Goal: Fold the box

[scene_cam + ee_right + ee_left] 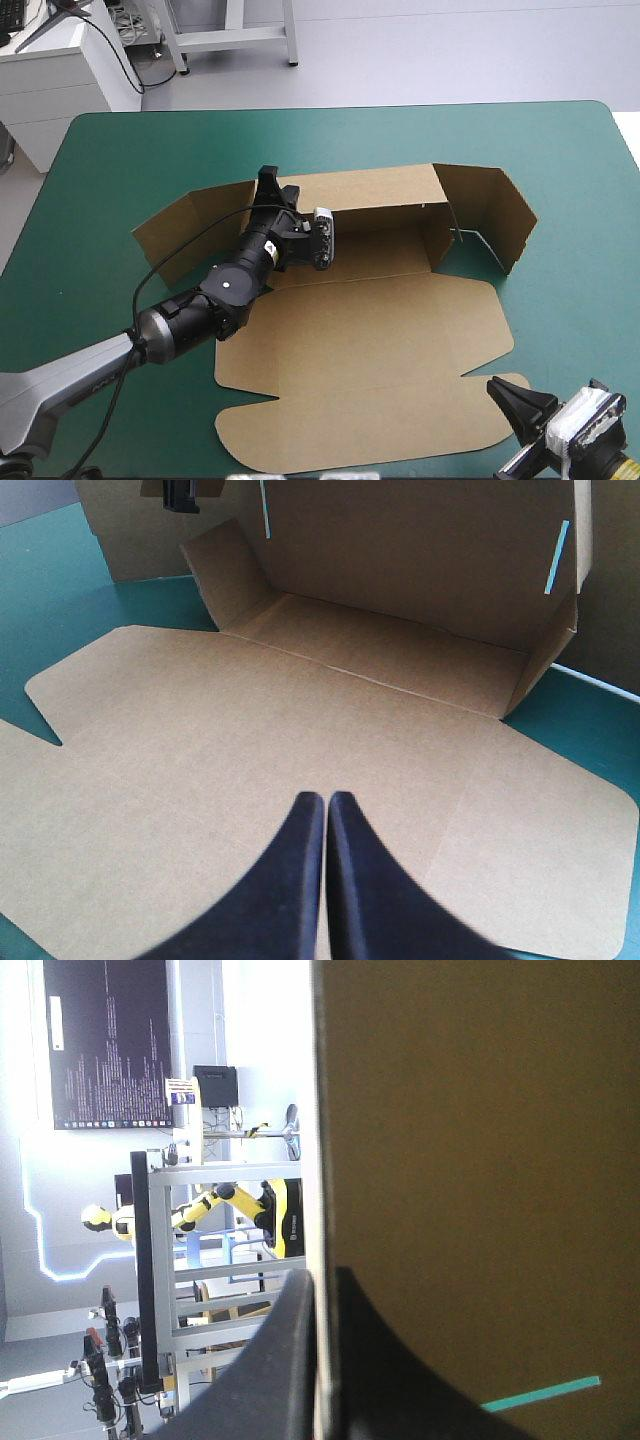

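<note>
My right pincer (507, 395) hovers well above the worktop's (120, 150) near right corner. Its black fingers (290, 880) are pressed together into one point and grip nothing. It aims across the box (300, 710) and its tip is well above the rounded tab at the lid's near right corner.

The brown box lies on the middle of the teal-green cover, partly folded. Its lid (370, 350) lies flat and reaches almost to the near edge. Beyond the lid's crease is the narrow floor strip (380, 250), also flat on the cover. Behind that the rear wall (370, 190) stands upright.

A side flap (490, 215) juts from the wall's right end, raised and angled toward the worktop's right edge. Another flap (190, 225) spreads from the wall's left end toward the left edge.

My left pincer (270, 180) comes in from the left. It is at the top of the rear wall's left end, where that flap begins. Its fingers are all but closed, with the board's edge clamped between them. The wall stands well short of the far edge.
</note>
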### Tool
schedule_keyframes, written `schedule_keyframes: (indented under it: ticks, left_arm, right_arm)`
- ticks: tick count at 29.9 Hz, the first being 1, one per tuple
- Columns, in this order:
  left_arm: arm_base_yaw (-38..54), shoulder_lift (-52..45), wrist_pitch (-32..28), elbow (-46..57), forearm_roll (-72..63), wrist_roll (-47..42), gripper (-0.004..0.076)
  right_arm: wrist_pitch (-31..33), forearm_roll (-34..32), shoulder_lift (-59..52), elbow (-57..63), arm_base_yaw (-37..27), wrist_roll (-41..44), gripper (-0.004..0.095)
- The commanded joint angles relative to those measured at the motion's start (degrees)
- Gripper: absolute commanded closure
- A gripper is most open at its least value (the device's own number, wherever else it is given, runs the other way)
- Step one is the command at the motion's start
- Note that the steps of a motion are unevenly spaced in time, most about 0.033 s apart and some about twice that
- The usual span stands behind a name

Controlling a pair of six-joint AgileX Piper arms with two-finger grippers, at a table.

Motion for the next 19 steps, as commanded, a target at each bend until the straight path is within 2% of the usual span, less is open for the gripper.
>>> schedule_keyframes:
  ticks: [1,8,11,13,15,19]
  left_arm:
    - [-0.2,-1.9,0.9,-1.1,1.0,-0.9,0.0732]
    - [-0.2,-0.1,1.1,-1.1,1.0,-0.6,0.0732]
    - [-0.2,1.0,1.8,-1.1,1.0,-0.3,0.0732]
    - [-0.2,1.6,2.1,-1.1,1.0,-0.3,0.0732]
    - [-0.2,1.9,2.2,-1.1,1.0,0.3,0.0732]
    - [-0.2,1.9,2.6,-1.1,1.0,0.3,0.0732]
  right_arm:
    - [-4.3,0.1,0.9,-1.2,0.0,-0.6,0.0912]
    - [-9.4,-0.7,0.9,-1.2,0.0,2.3,0.0912]
    - [-7.1,-1.8,2.1,-1.2,0.0,3.9,0.0903]
    - [-4.4,-2.4,3.5,-1.2,0.0,4.0,0.0858]
    - [-4.4,-2.3,4.8,-1.3,0.0,4.1,0.0768]
    - [-4.4,-2.7,7.5,-1.4,0.0,4.8,0.0451]
